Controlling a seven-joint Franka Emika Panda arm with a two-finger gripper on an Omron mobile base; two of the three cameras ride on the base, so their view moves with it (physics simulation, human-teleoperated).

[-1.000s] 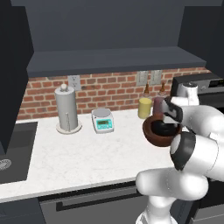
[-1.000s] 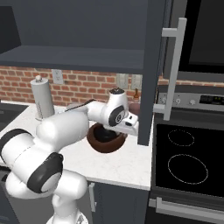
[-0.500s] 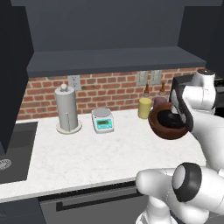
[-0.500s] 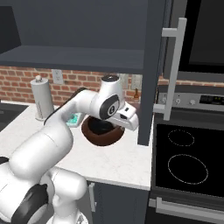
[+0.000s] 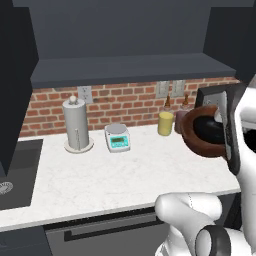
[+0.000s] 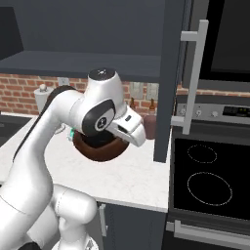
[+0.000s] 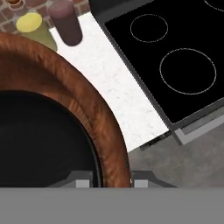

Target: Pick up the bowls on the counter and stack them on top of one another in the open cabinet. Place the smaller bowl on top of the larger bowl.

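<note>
My gripper [image 7: 111, 181] is shut on the rim of the larger bowl [image 7: 74, 87], reddish-brown and wood-like, one finger inside and one outside. The bowl [image 5: 200, 137] hangs tilted above the right end of the white counter [image 5: 100, 180], below the open cabinet [image 5: 125, 70]. A glossy black round shape that looks like the smaller bowl [image 5: 210, 127] lies nested inside it [image 7: 39, 140]. From the right side, the bowl [image 6: 100, 146] sits under the white hand, with the gripper [image 6: 128, 139] at its rim.
A yellow jar [image 5: 165, 123] and a maroon jar [image 7: 65, 22] stand by the brick wall behind the bowl. A paper towel holder [image 5: 77, 125] and a small scale [image 5: 117, 137] stand further left, beside a sink [image 5: 15, 170]. A black stove [image 6: 210, 180] and a tall cabinet panel [image 6: 171, 83] lie right.
The arm has swung upward, carrying the brown bowl a little higher and to the right. The bowl has tipped more onto its side. The grip has stayed the same.
</note>
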